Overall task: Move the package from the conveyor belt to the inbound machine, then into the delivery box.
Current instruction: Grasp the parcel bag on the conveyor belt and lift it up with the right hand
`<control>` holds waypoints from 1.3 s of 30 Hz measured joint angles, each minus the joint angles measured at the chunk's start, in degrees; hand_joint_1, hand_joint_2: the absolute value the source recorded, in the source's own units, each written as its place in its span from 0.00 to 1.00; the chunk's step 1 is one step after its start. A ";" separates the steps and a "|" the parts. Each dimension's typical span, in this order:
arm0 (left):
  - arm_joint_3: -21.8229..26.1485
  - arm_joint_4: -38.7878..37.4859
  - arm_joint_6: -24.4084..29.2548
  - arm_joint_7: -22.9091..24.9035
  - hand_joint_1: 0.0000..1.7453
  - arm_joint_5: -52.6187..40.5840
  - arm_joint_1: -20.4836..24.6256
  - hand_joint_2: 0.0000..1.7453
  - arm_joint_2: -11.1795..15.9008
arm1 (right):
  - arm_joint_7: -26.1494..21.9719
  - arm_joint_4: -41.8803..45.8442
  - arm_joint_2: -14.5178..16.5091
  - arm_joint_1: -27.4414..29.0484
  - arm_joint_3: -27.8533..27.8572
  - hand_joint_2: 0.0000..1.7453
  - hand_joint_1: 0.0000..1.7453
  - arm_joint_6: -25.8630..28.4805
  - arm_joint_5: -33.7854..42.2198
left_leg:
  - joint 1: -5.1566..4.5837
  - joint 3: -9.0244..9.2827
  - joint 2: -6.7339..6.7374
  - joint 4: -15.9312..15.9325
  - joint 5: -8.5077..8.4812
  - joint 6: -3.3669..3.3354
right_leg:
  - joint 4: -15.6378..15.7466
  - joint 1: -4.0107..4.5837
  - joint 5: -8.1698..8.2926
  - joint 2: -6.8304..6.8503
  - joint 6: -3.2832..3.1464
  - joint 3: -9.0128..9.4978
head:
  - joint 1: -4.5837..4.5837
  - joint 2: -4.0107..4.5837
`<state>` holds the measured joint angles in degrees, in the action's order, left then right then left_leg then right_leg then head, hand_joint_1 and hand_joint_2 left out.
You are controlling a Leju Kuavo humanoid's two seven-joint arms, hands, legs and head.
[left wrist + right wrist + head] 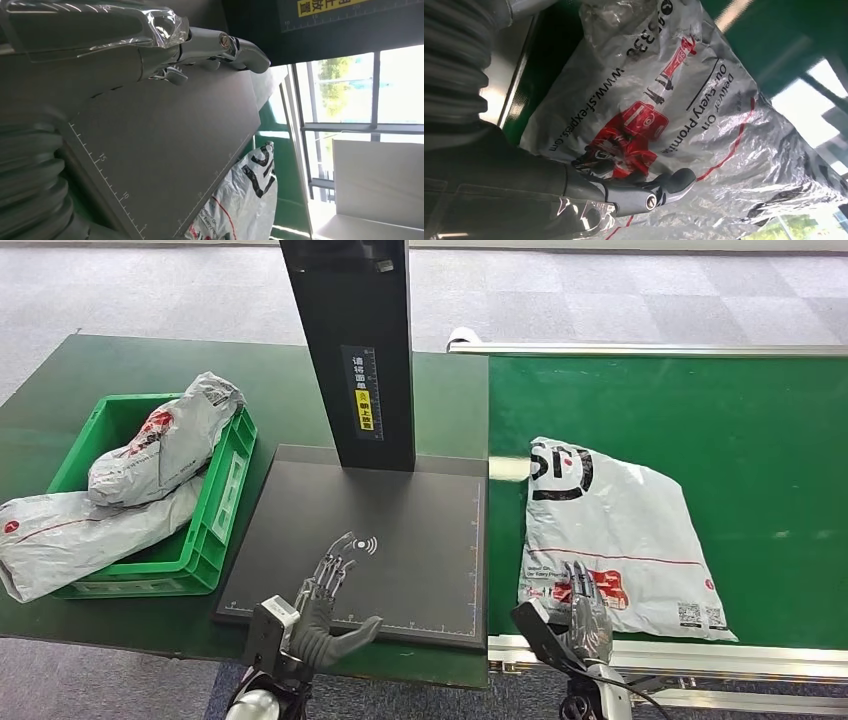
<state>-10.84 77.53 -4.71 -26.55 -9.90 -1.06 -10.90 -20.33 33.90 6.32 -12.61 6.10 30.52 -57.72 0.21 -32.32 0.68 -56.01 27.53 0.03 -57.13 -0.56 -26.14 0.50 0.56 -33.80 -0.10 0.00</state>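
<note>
A grey-white courier package (620,520) with red and black print lies flat on the green conveyor belt (750,430), near its front left corner. My right hand (585,625) reaches over the package's near edge, fingers stretched out and lying on its red logo (634,125), with the thumb (669,187) apart to one side. My left hand (325,605) hovers open over the front of the inbound machine's dark plate (420,530), holding nothing. In the left wrist view the left hand (150,45) is above the plate (165,145), with the package (240,205) beyond it.
The machine's black column (350,350) rises at the back of the plate. The green delivery box (228,495) stands left of it with two grey packages, one (60,535) hanging over its near left side. A metal rail (700,655) runs along the belt's front edge.
</note>
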 joint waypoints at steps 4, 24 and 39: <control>0.00 0.01 -0.01 0.12 0.00 -0.21 -0.14 1.00 0.05 | 1.90 -2.12 0.01 -0.68 0.80 1.00 0.00 2.51 -0.60 | 0.00 0.01 0.00 0.00 0.00 0.00 | 0.00 0.00 0.00 0.00 0.00 0.00 | -0.01 0.00; 0.00 0.02 0.08 0.27 0.00 -0.26 -0.13 1.00 0.50 | -0.53 -4.85 -1.30 -2.43 5.55 1.00 1.00 2.04 1.94 | 0.00 0.30 -0.01 0.00 0.00 -0.01 | 0.02 0.00 -0.01 0.04 0.01 0.30 | 0.00 0.00; 0.16 0.02 1.20 0.32 0.00 -0.22 -0.31 1.00 0.51 | -7.92 7.32 2.52 2.80 6.40 1.00 1.00 -5.40 11.45 | 0.01 0.26 -0.01 0.01 0.01 -0.01 | 0.01 0.00 -0.01 0.04 0.00 0.27 | 0.00 0.00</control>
<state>-10.68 77.55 -3.51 -26.23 -10.12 -1.37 -10.39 -28.25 41.22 8.84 -9.81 12.50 25.12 -46.27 0.21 -32.06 0.66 -56.00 27.53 0.02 -57.12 -0.56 -26.15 0.54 0.56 -33.53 -0.10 0.00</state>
